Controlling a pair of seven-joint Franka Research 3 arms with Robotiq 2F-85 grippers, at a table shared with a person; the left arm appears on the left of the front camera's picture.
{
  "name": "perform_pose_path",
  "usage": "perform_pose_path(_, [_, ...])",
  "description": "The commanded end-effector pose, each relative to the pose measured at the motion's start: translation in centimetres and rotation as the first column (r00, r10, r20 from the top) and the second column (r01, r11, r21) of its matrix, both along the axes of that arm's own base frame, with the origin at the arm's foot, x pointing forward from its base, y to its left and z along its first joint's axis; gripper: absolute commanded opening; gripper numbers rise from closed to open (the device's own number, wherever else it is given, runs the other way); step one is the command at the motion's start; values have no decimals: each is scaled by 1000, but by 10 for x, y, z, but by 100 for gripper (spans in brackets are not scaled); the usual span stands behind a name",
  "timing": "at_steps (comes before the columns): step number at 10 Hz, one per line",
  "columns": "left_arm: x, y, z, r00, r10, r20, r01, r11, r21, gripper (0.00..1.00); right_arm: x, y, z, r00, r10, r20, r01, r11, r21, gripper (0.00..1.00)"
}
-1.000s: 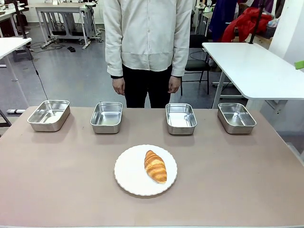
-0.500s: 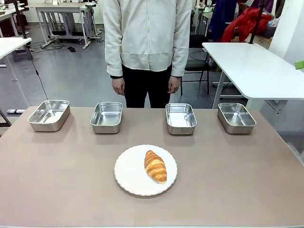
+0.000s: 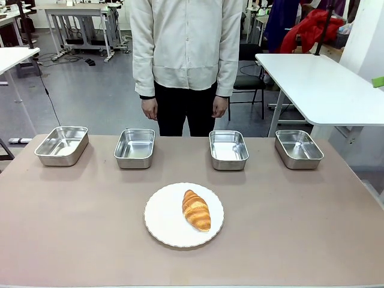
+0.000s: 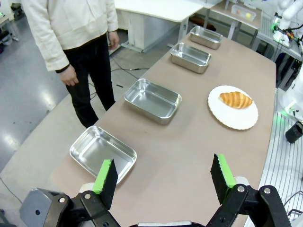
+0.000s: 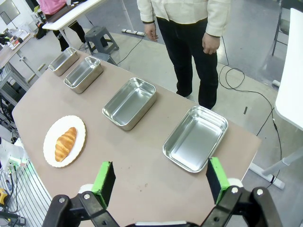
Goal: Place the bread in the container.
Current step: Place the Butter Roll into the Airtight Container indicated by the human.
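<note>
The left gripper [image 4: 163,170] is hanging wide open, gripping nothing. The golden-brown ridged croissant [image 3: 196,210] is lying on the round white scalloped plate [image 3: 157,216], well apart from the row of shiny rectangular stainless-steel pans [image 3: 135,148] beyond it. The right gripper [image 5: 159,172] is hanging equally wide, empty.

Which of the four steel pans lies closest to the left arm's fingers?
The pan at the row's left end. It sits just beyond the left fingers, while the others lie farther along the row.

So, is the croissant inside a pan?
No, out: the croissant lies on the round white plate, apart from the four empty pans.
</note>
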State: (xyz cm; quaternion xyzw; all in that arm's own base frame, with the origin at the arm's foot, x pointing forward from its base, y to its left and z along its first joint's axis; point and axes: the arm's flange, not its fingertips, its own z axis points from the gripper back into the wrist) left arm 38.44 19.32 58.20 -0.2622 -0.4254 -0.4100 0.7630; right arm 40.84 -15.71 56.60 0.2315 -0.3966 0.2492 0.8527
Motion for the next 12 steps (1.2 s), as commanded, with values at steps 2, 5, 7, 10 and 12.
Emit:
perform_pose_path(2, [-1, 0, 2, 1000, -10, 13, 10, 1000, -12, 100, 2, 0, 0, 1000, 6, 16, -7, 1000, 12, 100])
perform_pose_path(5, [-1, 0, 2, 1000, -10, 13, 10, 1000, -12, 100, 2, 0, 0, 1000, 6, 16, -7, 1000, 12, 100])
perform_pose_path(7, [-1, 0, 2, 1000, -10, 13, 10, 1000, -12, 100, 2, 0, 0, 1000, 6, 16, -7, 1000, 12, 100])
perform_pose_path(10, [-1, 0, 2, 1000, -10, 13, 10, 1000, -12, 100, 2, 0, 0, 1000, 6, 16, -7, 1000, 12, 100])
perform_pose_path(12, [-1, 0, 2, 1000, -10, 13, 10, 1000, -12, 100, 2, 0, 0, 1000, 6, 16, -7, 1000, 12, 100])
